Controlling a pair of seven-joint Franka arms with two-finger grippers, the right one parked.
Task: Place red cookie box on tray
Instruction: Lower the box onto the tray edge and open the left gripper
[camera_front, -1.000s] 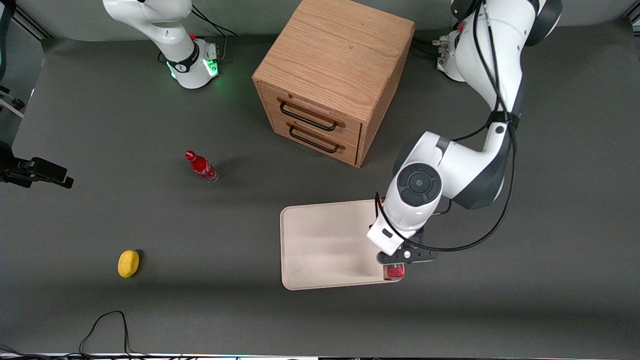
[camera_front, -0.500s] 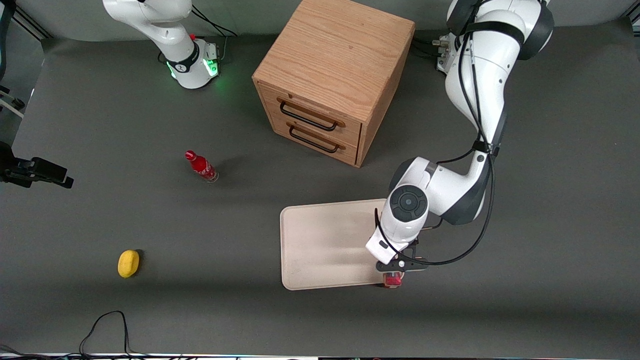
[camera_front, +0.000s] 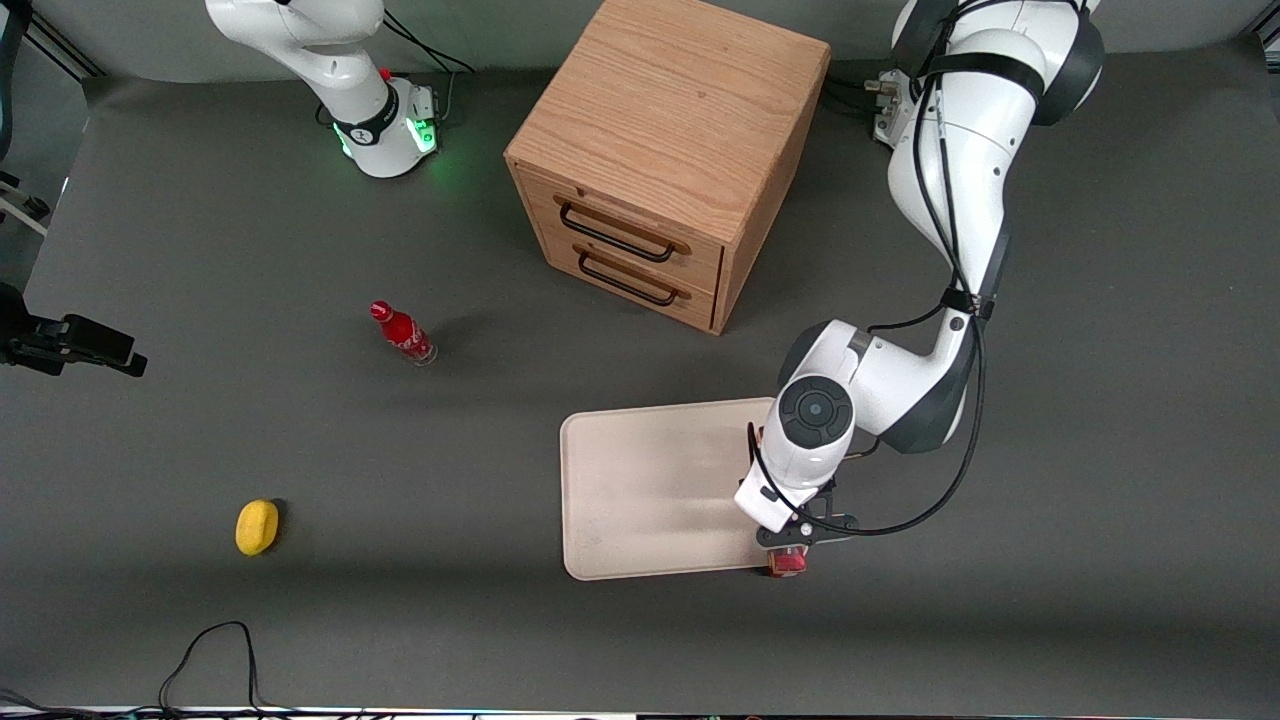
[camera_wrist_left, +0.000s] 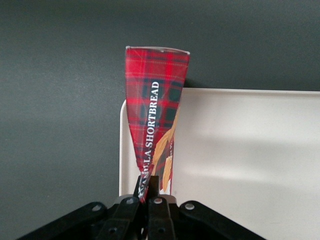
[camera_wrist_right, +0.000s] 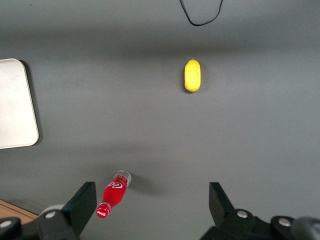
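Observation:
The red cookie box (camera_wrist_left: 155, 115), tartan-patterned with cookie pictures, is held on edge in my left gripper (camera_wrist_left: 148, 185), whose fingers are shut on its middle. It runs along the short edge of the cream tray (camera_wrist_left: 240, 150) at the working arm's end, and one end juts past the tray's corner over the table. In the front view only the box's end (camera_front: 786, 563) shows under the gripper (camera_front: 792, 545), at the corner of the tray (camera_front: 640, 490) nearest the camera. I cannot tell whether the box touches the tray.
A wooden two-drawer cabinet (camera_front: 665, 150) stands farther from the camera than the tray. A small red bottle (camera_front: 403, 333) and a yellow lemon-like object (camera_front: 257, 526) lie toward the parked arm's end. A black cable (camera_front: 215, 650) loops near the table's front edge.
The left arm has come down and shifted slightly nearer the camera, carrying the box lower along the tray's short edge. The grip on the box is unchanged.

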